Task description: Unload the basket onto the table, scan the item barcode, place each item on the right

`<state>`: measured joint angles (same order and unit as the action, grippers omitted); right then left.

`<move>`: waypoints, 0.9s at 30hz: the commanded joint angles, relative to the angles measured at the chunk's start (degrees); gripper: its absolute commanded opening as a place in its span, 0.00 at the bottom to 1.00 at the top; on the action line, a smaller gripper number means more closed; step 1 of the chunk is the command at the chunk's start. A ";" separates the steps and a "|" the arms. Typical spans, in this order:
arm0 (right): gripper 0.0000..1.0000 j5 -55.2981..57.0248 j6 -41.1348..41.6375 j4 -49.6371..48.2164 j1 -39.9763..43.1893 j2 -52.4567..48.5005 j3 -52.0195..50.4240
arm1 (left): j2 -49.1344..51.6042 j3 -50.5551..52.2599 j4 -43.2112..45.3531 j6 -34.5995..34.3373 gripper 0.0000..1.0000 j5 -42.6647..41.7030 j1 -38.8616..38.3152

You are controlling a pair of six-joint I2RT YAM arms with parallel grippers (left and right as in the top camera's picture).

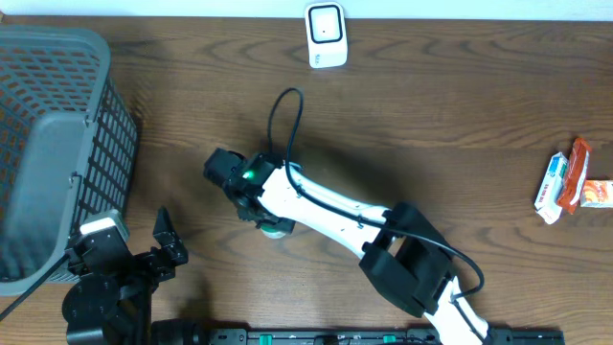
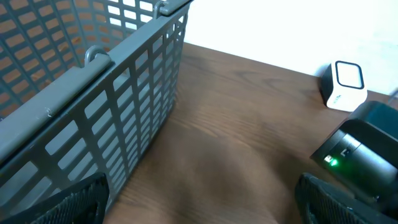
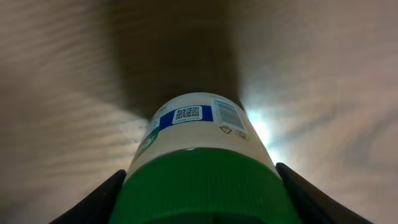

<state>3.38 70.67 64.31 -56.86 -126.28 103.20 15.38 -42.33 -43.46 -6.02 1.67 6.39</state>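
The green cap of a white bottle fills the near edge of the right wrist view, with the two dark fingers of the right hand flanking it, one on each side. They sit right against the cap, pinching it. Beyond the cap, the bottle's blue label carries a QR code, with a barcode just to its right. The bottle stands near the middle of the wooden desk, under the right arm. At the near left, the left hand is spread wide and holds nothing, beside a grey mesh basket. Well apart at the right edge lie some snack packets. A white barcode scanner stands at the far edge
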 commanded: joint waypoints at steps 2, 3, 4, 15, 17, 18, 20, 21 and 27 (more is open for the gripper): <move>0.59 1.29 -36.11 -0.94 2.36 1.05 0.87 | -0.04 -0.09 0.17 -0.28 0.96 0.48 0.28; 0.61 1.29 -41.88 -0.59 2.69 1.09 1.22 | -0.04 -0.09 0.17 -0.28 0.96 0.48 0.28; 0.61 1.38 -47.84 0.13 3.04 1.22 1.73 | -0.04 -0.09 0.17 -0.28 0.96 0.48 0.28; 0.99 9.94 -61.46 15.80 4.26 2.34 14.88 | -0.04 -0.09 0.17 -0.28 0.96 0.48 0.28; 0.99 9.40 -57.86 17.40 4.28 2.34 17.22 | -0.04 -0.09 0.17 -0.28 0.96 0.48 0.28; 0.99 9.35 -54.55 18.10 4.28 2.34 18.10 | -0.04 -0.09 0.17 -0.28 0.96 0.48 0.28; 0.99 8.70 -45.57 19.41 4.39 2.34 19.04 | -0.04 -0.09 0.17 -0.28 0.96 0.48 0.28; 0.99 8.09 -40.22 19.98 4.48 2.34 19.06 | -0.04 -0.09 0.17 -0.28 0.96 0.48 0.28; 0.99 2.10 -2.95 23.85 5.35 2.32 18.88 | -0.04 -0.09 0.17 -0.28 0.96 0.48 0.28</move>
<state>8.45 42.54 87.81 -52.16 -125.12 121.54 15.38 -42.33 -43.46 -6.02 1.69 6.39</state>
